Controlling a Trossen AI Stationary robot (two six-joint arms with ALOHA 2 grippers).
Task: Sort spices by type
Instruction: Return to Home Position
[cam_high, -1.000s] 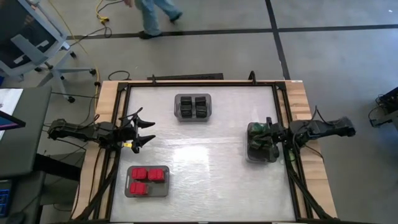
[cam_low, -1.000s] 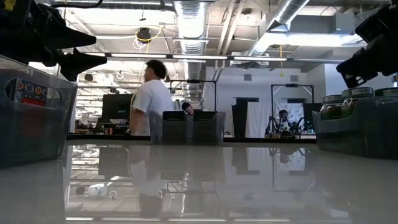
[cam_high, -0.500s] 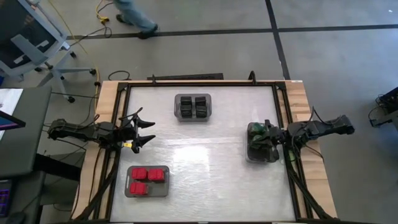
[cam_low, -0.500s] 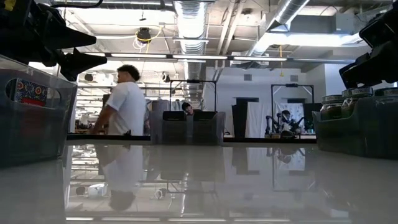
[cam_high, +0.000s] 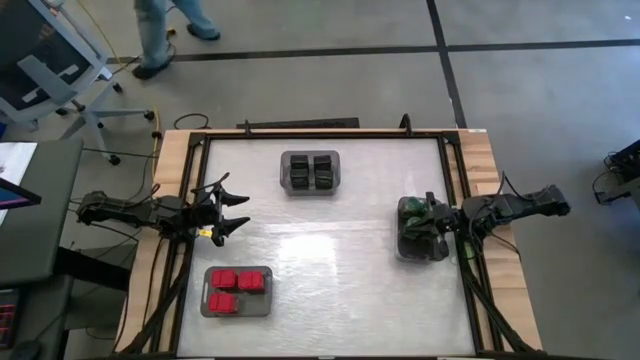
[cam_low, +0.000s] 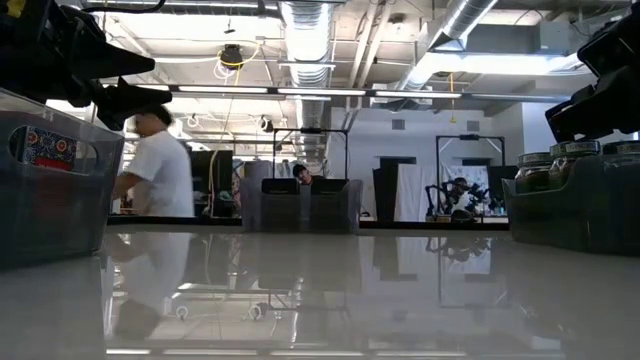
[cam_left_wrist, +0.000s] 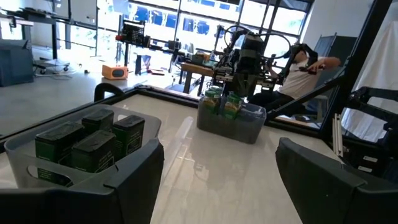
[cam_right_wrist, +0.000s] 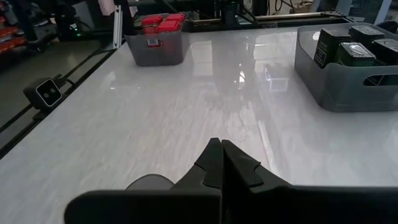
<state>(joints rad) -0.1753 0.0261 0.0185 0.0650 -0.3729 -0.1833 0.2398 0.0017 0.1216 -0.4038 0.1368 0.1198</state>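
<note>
Your sorting looks finished. The black cans (cam_high: 310, 172) sit together in the tray (cam_high: 284, 187) at the middle of the far edge of the bench (cam_high: 330, 250). The red boxes (cam_high: 252, 281) fill a second tray (cam_high: 206, 305) by the near-left corner, and the green-lidded jars (cam_high: 411, 238) stand in a third tray (cam_high: 400, 255) against the right edge. No spice shows loose on the bench top. You probably can't get a sure count of the jars, since the right arm covers part of the third tray.

Your left claw (cam_high: 245, 213) hangs over the left edge, fingers spread wide, holding nothing. Your right claw (cam_right_wrist: 217, 163) is above the third tray with its fingers pressed together and nothing between them.

What's left, I'd judge, is only parking. The right arm needs to pull off the third tray toward its own side, and the left arm looks close to its rest pose.
</note>
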